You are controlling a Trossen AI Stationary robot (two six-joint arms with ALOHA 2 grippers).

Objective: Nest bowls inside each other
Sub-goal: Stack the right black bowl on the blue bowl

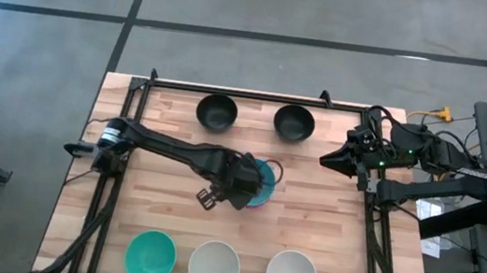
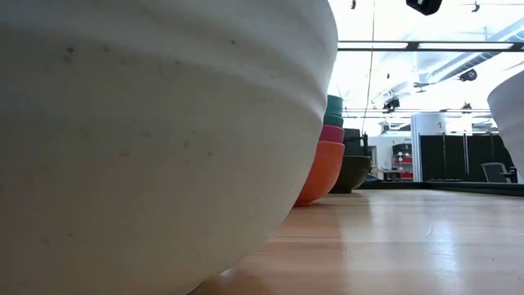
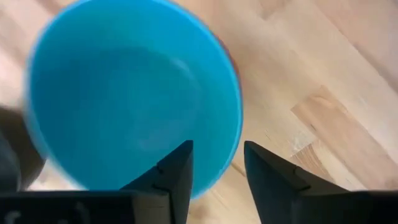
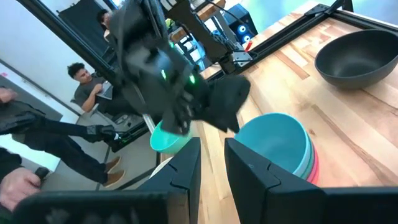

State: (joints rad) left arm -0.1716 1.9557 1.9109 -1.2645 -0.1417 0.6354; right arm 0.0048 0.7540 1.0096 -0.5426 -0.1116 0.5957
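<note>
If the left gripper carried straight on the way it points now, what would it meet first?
Most likely the rim of the blue plastic bowl topping the centre stack: the open left gripper straddles its edge, pointing down. Depth is unclear.

Nested bowl stack mid-table, two bowls behind, three bowls in front

The left arm reached from the table's left edge across to the middle, its wrist bent downward. The left gripper pointed at the tabletop, its two fingers parted with a narrow gap between them. The right arm was folded back at the table's right edge. The right gripper pointed inward, fingers slightly apart and empty.
</note>
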